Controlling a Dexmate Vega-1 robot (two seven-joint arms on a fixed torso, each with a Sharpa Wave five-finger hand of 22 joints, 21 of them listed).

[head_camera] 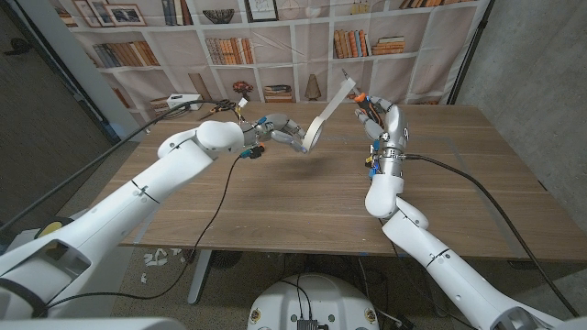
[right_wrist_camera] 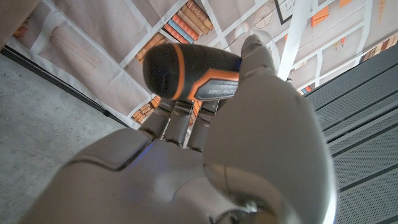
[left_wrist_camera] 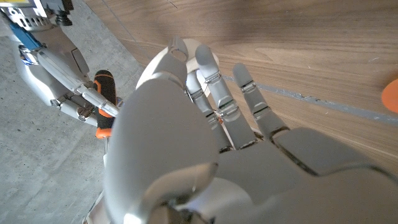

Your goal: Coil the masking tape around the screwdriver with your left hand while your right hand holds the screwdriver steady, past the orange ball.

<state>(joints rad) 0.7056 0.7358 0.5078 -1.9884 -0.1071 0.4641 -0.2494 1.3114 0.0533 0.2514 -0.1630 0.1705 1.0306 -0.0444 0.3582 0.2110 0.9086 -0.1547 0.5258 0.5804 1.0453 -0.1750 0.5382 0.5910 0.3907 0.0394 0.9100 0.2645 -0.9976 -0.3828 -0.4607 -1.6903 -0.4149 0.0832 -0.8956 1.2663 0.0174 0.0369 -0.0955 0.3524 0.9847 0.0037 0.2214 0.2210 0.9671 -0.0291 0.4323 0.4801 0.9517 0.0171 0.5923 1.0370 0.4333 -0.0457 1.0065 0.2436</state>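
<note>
1. Bookshelf backdrop (head_camera: 275, 37) behind my wooden table (head_camera: 303, 202).
2. Right hand (head_camera: 381, 124) grips the screwdriver (head_camera: 362, 103) above the table's far side, black-and-orange handle in its fingers.
3. Left hand (head_camera: 280, 133) holds the masking tape (head_camera: 326, 115), strip stretched up to the screwdriver.
4. Orange ball (left_wrist_camera: 392, 96) lies on the table beside the left hand.

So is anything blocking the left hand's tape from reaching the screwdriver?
Nothing visible: the strip of beige masking tape runs freely from the left hand up to the orange-and-black screwdriver gripped by the right hand.
</note>
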